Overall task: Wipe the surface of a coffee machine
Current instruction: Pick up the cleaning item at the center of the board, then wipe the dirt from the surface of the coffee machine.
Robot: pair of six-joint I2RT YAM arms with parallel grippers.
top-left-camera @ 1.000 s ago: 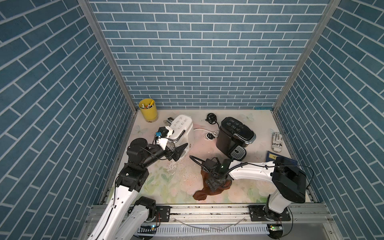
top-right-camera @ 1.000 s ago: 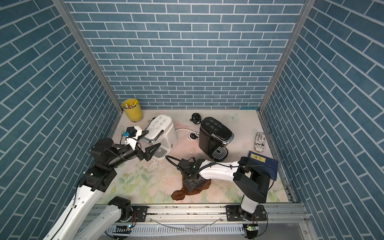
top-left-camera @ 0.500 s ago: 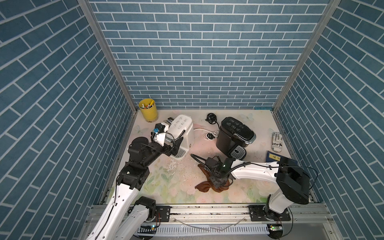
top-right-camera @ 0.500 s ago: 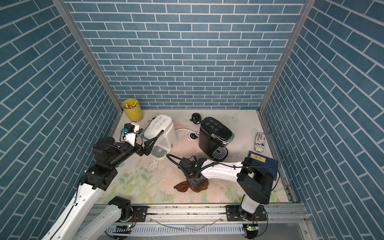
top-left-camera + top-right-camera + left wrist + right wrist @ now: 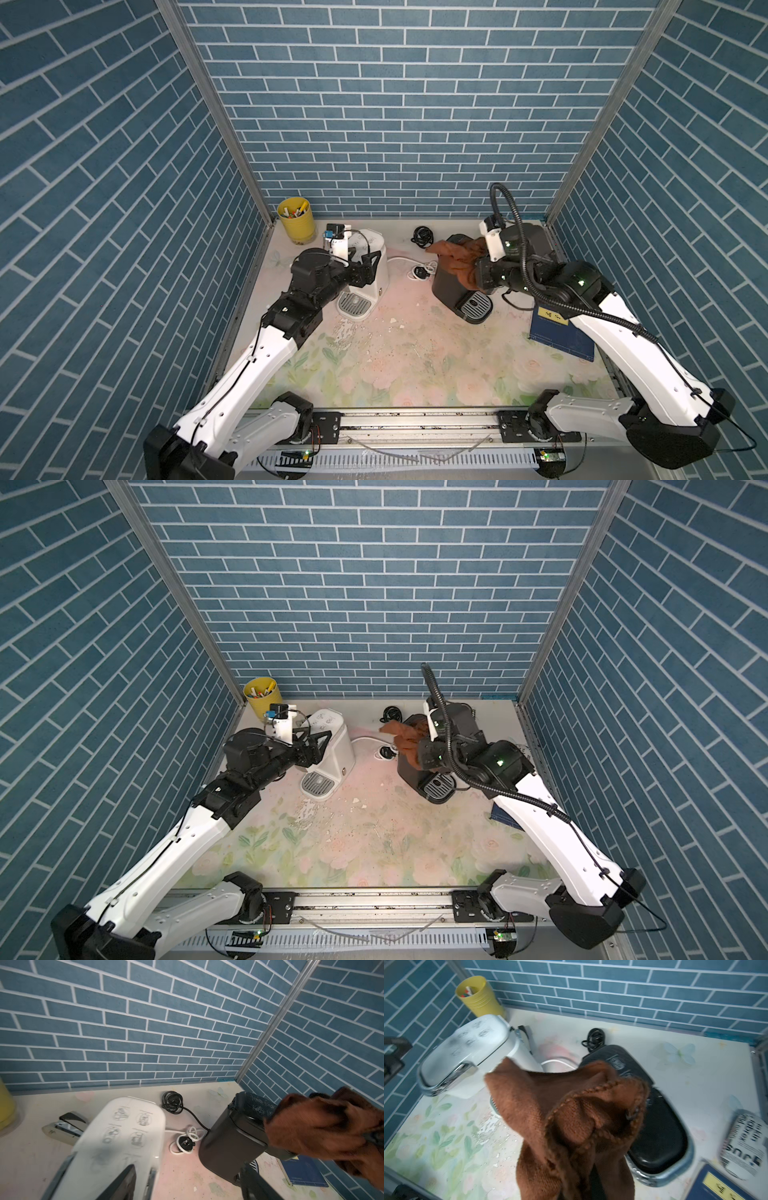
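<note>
A black coffee machine [image 5: 451, 282] [image 5: 415, 773] [image 5: 660, 1126] stands at the back right of the table. A brown knitted cloth [image 5: 457, 257] [image 5: 409, 742] [image 5: 566, 1118] hangs from my right gripper [image 5: 478, 270] [image 5: 428, 754], which is shut on it and holds it in the air above the black machine. The cloth hides these fingers in the right wrist view. A white coffee machine [image 5: 376, 270] [image 5: 338, 746] [image 5: 124, 1138] stands at the back left. My left gripper [image 5: 365, 261] [image 5: 318, 738] [image 5: 187, 1186] is open at its top, one finger [image 5: 122, 1184] over the lid.
A yellow cup [image 5: 297, 218] of pens sits in the back left corner. Coiled black cord [image 5: 422, 237] and white cord [image 5: 419, 272] lie between the machines. A blue book [image 5: 561, 332], a printed can [image 5: 743, 1142], a stapler [image 5: 66, 1126] and scattered crumbs [image 5: 395, 332] are on the table.
My right gripper shut on the cloth at the table's front and carried it up and back to above the black machine. My left gripper moved in onto the white machine, jaws slightly narrower.
</note>
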